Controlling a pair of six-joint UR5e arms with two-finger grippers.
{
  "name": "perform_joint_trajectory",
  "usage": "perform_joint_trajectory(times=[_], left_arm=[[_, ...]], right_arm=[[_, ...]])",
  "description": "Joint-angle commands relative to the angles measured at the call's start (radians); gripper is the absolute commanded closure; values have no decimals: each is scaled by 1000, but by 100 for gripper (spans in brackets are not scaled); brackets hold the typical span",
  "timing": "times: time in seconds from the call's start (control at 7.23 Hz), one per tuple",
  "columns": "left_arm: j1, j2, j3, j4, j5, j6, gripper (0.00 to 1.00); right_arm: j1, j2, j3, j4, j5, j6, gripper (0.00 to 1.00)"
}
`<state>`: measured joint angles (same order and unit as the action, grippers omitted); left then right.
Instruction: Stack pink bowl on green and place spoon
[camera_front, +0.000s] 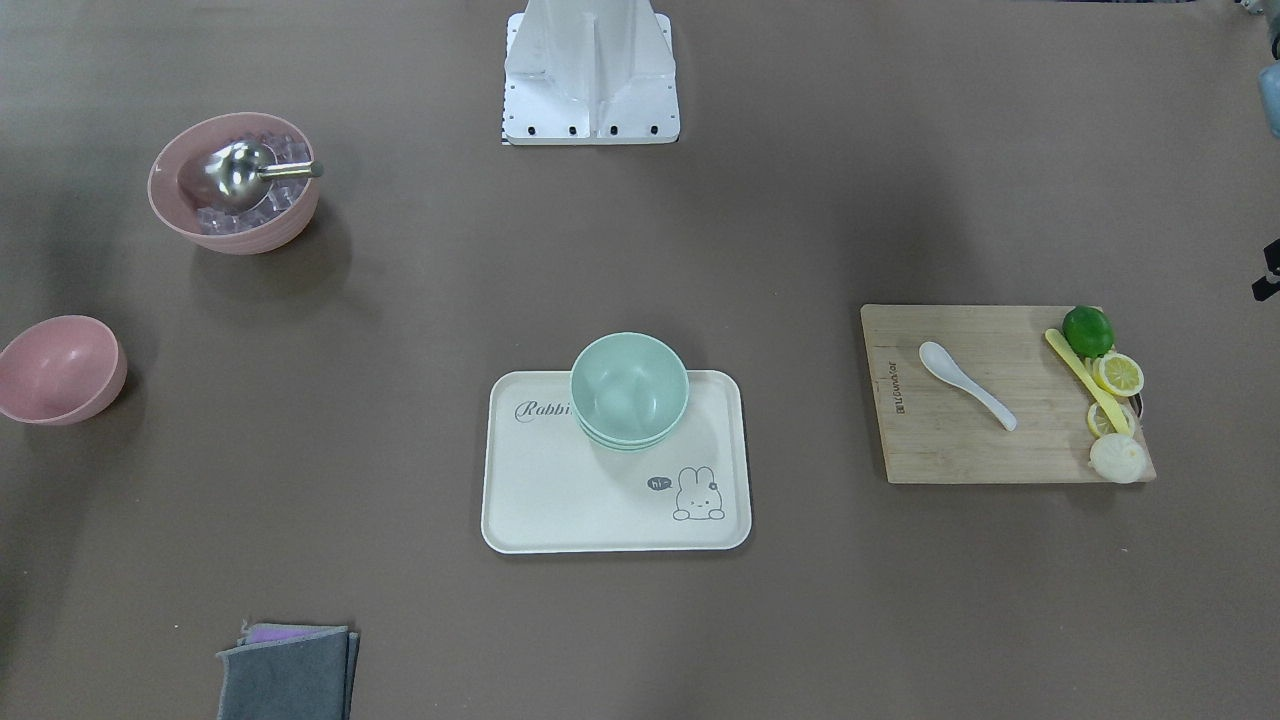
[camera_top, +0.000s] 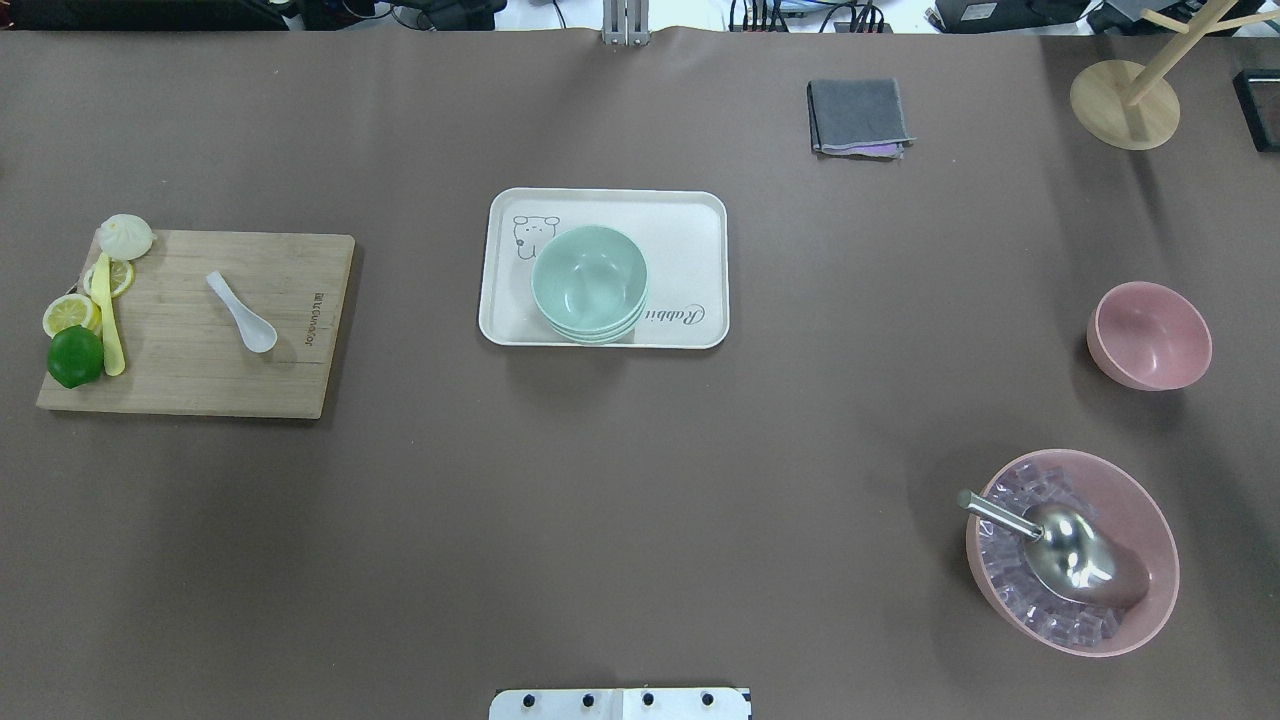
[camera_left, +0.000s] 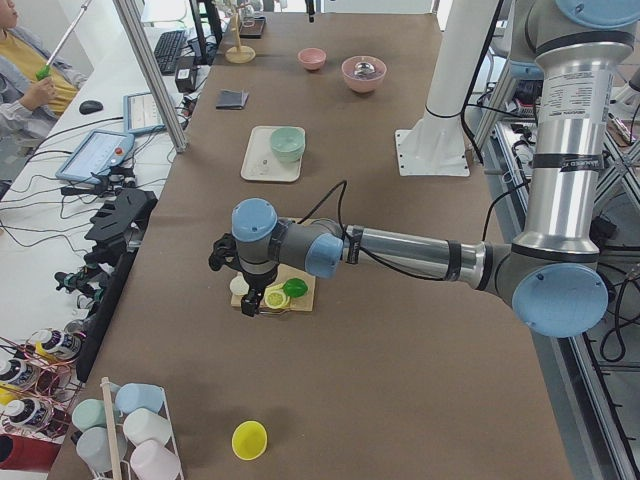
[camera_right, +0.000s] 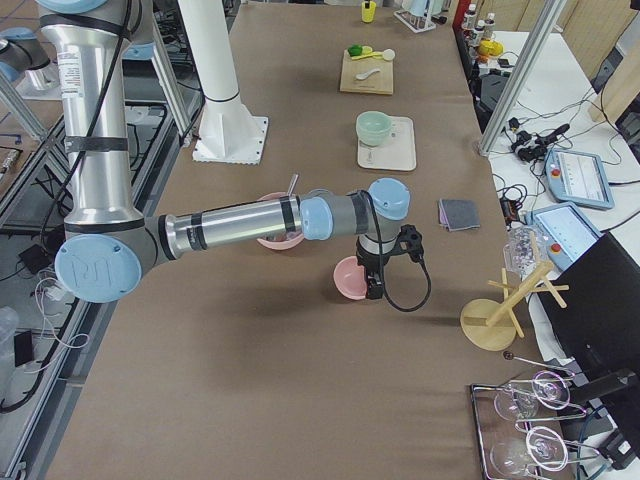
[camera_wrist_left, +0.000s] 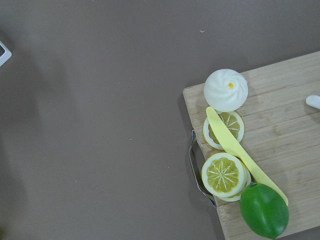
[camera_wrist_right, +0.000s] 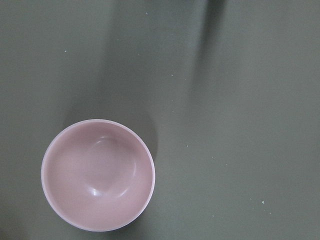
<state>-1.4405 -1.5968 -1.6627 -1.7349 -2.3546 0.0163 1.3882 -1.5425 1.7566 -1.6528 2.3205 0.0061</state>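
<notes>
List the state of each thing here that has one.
small pink bowl, empty, upright, not stacked yet.
green bowls, nested stack on the tray, top one empty.
white spoon, lying on the cutting board, untouched.
large pink bowl, holds ice cubes and a metal scoop.
lime, whole.
lemon, sliced.
grey cloth, folded.
left gripper, jaws cannot tell.
right gripper, jaws cannot tell.

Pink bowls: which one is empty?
The smaller pink bowl, with nothing inside it. The larger pink bowl holds ice cubes and a metal scoop.
</notes>
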Motion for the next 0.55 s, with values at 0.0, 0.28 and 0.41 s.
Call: perform_joint_trajectory(times=[0.0,0.28,0.41], left_arm=[[2,-2,-8,0,35,-1,2],[5,-2,-3,-6,38,-1,2],[5,-2,-5,-8,37,-1,2]], right_arm=[[0,1,4,-1,10,3,0],[0,1,1,-1,8,2,0],[0,1,-6,1,2,3,0]])
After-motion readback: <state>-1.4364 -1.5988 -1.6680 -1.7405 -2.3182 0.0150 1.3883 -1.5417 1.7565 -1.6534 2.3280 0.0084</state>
